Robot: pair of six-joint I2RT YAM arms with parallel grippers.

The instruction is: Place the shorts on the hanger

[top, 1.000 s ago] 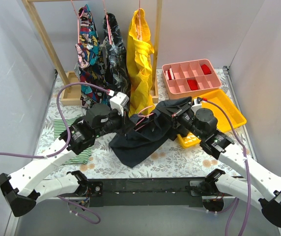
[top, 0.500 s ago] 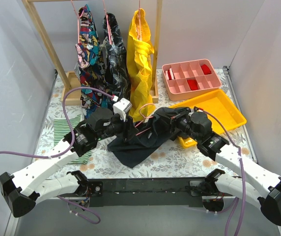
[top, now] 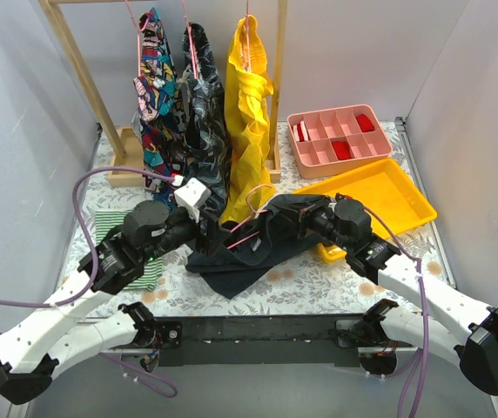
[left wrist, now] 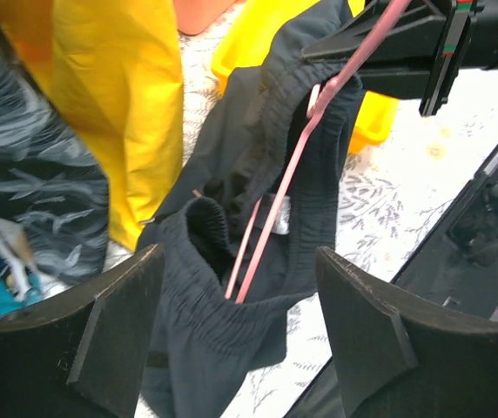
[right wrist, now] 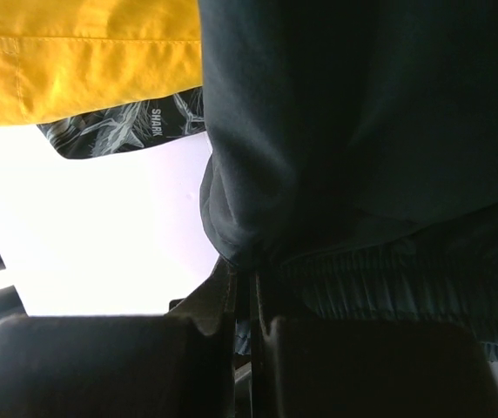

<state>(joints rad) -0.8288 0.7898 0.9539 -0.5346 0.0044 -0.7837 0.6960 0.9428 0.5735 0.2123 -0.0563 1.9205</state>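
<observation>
Over the floral table (top: pixel 319 280), the shorts (top: pixel 258 248) draped across the right gripper (right wrist: pixel 242 296), which pinched their fabric, the hanger (left wrist: pixel 275 209) running into their waist opening. The left gripper (left wrist: pixel 236 287) gaped wide, empty, just before them. The yellow garment (top: pixel 249 96) crowded close behind, the yellow tray (top: pixel 397 187) alongside.

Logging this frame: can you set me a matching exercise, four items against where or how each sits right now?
Things:
1. the shorts
2. the hanger
3. yellow garment
4. striped cloth

States:
a. lying flat at the left side of the table
b. hanging from the wooden rack
c. pink wire running into a dark waistband opening
d. dark and bunched up, mid-table

Pairs: 1-d, 2-c, 3-b, 4-a
</observation>
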